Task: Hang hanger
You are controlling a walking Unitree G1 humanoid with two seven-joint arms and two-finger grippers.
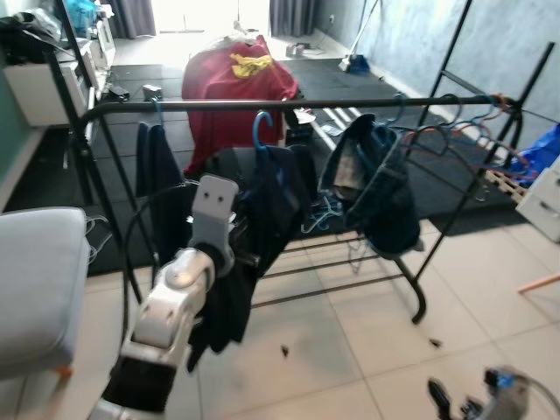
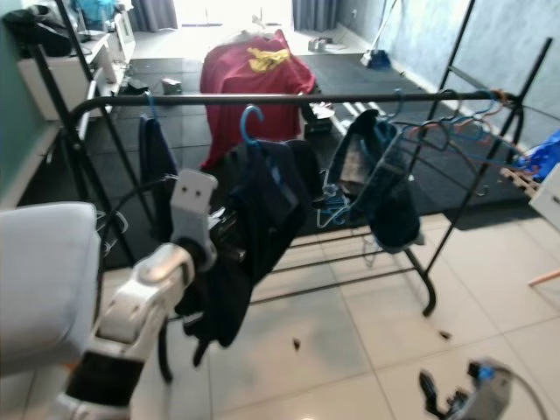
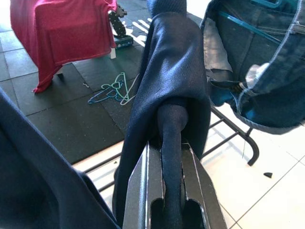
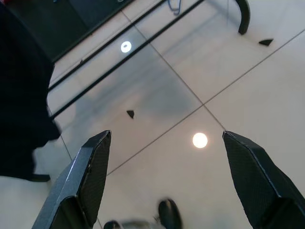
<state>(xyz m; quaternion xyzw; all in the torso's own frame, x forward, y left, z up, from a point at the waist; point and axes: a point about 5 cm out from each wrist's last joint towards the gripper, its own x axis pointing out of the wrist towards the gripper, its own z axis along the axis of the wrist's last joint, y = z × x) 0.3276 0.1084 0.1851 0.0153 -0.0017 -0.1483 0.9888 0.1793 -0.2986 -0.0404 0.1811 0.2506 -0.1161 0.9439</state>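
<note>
A blue hanger point(image 1: 260, 129) carries a dark navy garment point(image 1: 267, 197). Its hook reaches up to the black rail point(image 1: 306, 104) of the clothes rack; I cannot tell whether it sits over the rail. My left arm point(image 1: 188, 271) is raised in front of the rack. In the left wrist view my left gripper point(image 3: 170, 157) is shut on a thick fold of the navy garment point(image 3: 167, 71). My right gripper point(image 4: 167, 138) hangs low over the tiled floor, open, with nothing between its fingers point(image 4: 90, 167). It also shows at the bottom right as the right gripper point(image 1: 455, 404).
On the same rail hang jeans point(image 1: 381, 184), a dark garment point(image 1: 157, 175) at the left end and several empty hangers point(image 1: 455, 131) at the right. A red-draped object point(image 1: 236, 87) stands behind, a grey seat point(image 1: 39, 280) at my left, a white drawer unit point(image 1: 547, 201) at right. Loose hangers point(image 3: 112, 90) lie on the floor.
</note>
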